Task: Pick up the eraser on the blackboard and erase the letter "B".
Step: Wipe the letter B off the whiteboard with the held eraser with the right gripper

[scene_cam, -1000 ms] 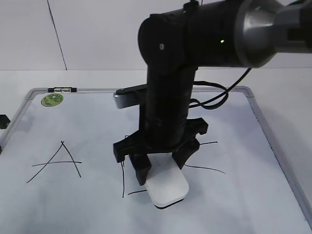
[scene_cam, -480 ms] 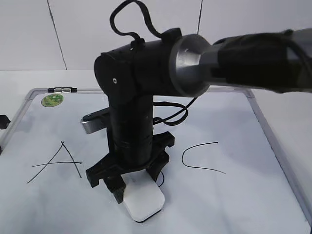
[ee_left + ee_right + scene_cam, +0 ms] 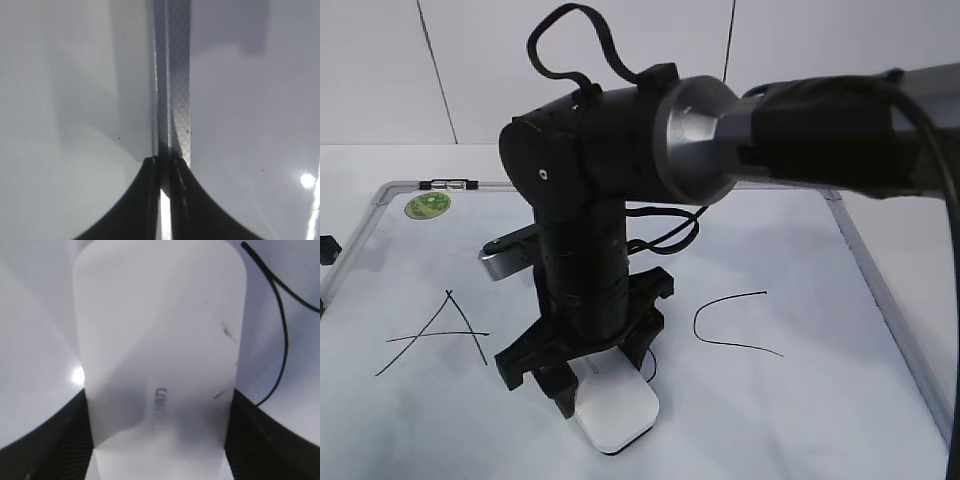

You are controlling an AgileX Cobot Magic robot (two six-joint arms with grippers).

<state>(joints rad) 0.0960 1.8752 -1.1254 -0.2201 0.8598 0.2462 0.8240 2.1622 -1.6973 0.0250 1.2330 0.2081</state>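
Note:
The white eraser (image 3: 620,412) lies flat on the blackboard (image 3: 800,400) at the front middle. My right gripper (image 3: 600,375) reaches across the middle and is shut on the eraser's sides. In the right wrist view the eraser (image 3: 160,315) fills the space between the jaws (image 3: 157,407), with small grey lettering on top. Of the letter "B" only a thin black curve (image 3: 281,340) shows right of the eraser, also faintly in the exterior view (image 3: 651,368). My left gripper (image 3: 327,249) sits at the board's left edge, shut above the silver frame (image 3: 175,75) with nothing between its jaws (image 3: 164,162).
The letter "A" (image 3: 435,335) is at the left and the letter "C" (image 3: 732,322) at the right of the eraser. A round green sticker (image 3: 427,205) is in the far left corner. The thick right arm hides the board's middle.
My right gripper has slid the eraser left and toward the front. The B's tall stroke and bottom stroke seen a second ago no longer show. The left gripper has not moved.

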